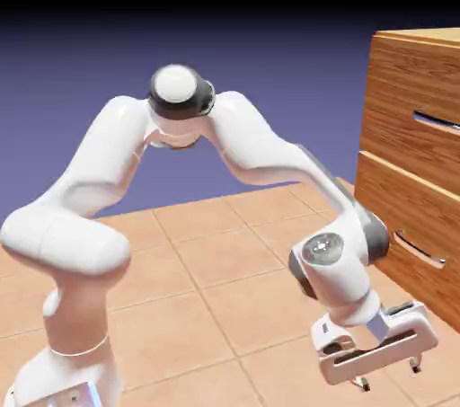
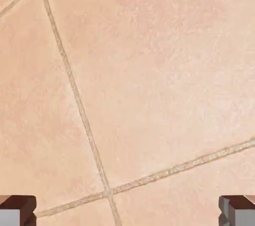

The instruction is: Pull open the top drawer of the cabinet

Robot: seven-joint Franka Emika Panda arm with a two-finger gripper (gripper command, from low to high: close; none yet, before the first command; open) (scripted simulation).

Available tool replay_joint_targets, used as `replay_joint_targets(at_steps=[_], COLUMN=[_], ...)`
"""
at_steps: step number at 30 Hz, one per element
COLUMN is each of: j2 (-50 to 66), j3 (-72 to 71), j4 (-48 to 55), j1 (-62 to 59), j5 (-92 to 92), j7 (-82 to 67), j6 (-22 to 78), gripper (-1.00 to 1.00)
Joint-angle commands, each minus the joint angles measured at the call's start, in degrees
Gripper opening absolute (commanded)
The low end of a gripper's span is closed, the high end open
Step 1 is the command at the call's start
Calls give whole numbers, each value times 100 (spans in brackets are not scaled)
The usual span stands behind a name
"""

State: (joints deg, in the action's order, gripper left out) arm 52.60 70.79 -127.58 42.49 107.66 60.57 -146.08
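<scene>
At the exterior view's right, cut off by the picture's edge, you have the cabinet (image 1: 409,163), a big boxy piece in warm brown wood grain with a paler top edge. Your white arm (image 1: 256,140) rises from the lower left, bends over near the upper middle and comes down toward the lower right, in front of the blue-violet backdrop (image 1: 269,64). Beneath it you see the tiled floor (image 1: 180,306), peach-toned squares with thin joint lines. The top drawer (image 1: 409,104) is the upper of the cabinet's two fronts; you find it well above your gripper, and it looks closed. The lower drawer (image 1: 386,207) sits directly under it, also looking closed, with a light strip between the two. Your gripper (image 1: 389,374) hangs low near the lower drawer, tilted, its fingertips pointing down at the tiles. Those fingertips stand wide apart with nothing between them; in the hand view you see one at each bottom corner, with only tile and crossing joints beyond. The top drawer's silver handle (image 1: 437,121) runs to the picture's right edge, and the lower silver handle (image 1: 420,249) shows just above your gripper; you are touching neither.
</scene>
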Motion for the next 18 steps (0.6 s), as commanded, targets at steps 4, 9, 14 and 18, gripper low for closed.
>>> replay_joint_targets(at_steps=[4,9,14,18], j2=[790,1776,2763,3552], j3=[656,1475,2294,2950], j4=[309,696,1083,1392], j1=[387,871,1355,1742], j5=[997,2243,3489,4486], j7=[168,377,587,755], j6=[259,582,905,1164], gripper=[0,0,0,0])
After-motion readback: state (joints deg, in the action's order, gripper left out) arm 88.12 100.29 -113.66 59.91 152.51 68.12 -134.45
